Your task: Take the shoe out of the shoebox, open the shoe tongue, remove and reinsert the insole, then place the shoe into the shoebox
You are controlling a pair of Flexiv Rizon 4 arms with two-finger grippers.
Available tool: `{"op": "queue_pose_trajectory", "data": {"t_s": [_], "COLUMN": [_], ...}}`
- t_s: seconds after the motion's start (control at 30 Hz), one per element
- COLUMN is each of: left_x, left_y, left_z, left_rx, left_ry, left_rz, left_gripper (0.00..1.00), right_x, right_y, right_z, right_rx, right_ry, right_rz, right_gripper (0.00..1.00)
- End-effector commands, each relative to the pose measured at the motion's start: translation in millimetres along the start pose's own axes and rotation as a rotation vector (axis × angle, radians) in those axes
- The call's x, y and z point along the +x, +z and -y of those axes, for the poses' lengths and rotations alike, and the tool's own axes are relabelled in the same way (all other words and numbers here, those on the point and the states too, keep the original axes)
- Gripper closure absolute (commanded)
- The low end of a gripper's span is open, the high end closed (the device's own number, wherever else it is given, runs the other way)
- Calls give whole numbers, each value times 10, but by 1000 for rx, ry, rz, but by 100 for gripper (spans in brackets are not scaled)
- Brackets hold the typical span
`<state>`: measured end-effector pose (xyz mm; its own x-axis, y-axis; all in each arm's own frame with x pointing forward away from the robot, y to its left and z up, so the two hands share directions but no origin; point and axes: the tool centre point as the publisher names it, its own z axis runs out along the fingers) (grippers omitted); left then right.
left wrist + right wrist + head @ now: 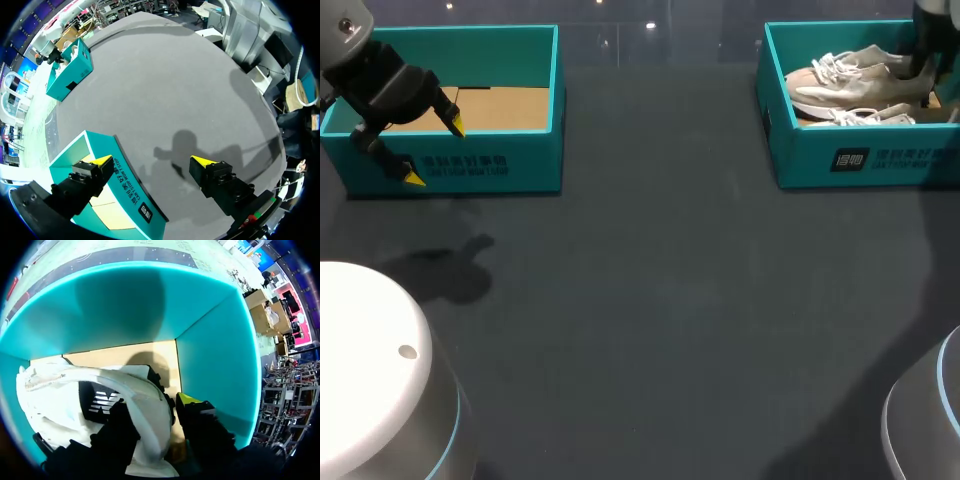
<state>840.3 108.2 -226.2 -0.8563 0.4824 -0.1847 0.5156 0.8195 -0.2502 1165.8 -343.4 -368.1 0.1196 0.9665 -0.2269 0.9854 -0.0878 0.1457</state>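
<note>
A pale beige shoe (pixel 850 80) with white laces lies in the teal shoebox (pixel 840 160) at the far right, a second shoe (pixel 865 116) in front of it. My right arm (pixel 925 50) comes down at the shoe's heel. In the right wrist view my right gripper (pixel 155 407) straddles the white heel collar of the shoe (pixel 75 385): one finger is inside the shoe, while the yellow-tipped finger (pixel 189 400) stands just outside it with a small gap, so it is open. My left gripper (pixel 434 152) (pixel 151 161) hangs wide open and holds nothing, over the front wall of the other teal box (pixel 470 165).
The left teal box (pixel 125 200) shows only its cardboard floor. The right shoebox (pixel 70 75) appears far across the dark table (pixel 650 300) in the left wrist view. Teal walls (pixel 125 305) close in on the right gripper on two sides.
</note>
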Motion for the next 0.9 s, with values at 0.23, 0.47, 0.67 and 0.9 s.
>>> {"op": "queue_pose_trajectory", "data": {"t_s": [0.23,0.47,0.67,0.9], "left_x": [10,10,10,10], "left_y": [-3,-3,-3,-3], "left_z": [1,1,1,1], "left_rx": [-3,-3,-3,-3], "left_ry": [0,0,0,0], "left_rz": [0,0,0,0], "left_gripper": [0,0,0,0], "right_x": [28,56,135,324], "right_y": [-248,-496,-818,-1186], "right_z": [-5,25,105,312], "right_rx": [-11,-35,-49,-75], "right_ry": [1,2,-9,-30], "right_rz": [2,-1,-14,-20], "right_gripper": [23,0,0,0]}}
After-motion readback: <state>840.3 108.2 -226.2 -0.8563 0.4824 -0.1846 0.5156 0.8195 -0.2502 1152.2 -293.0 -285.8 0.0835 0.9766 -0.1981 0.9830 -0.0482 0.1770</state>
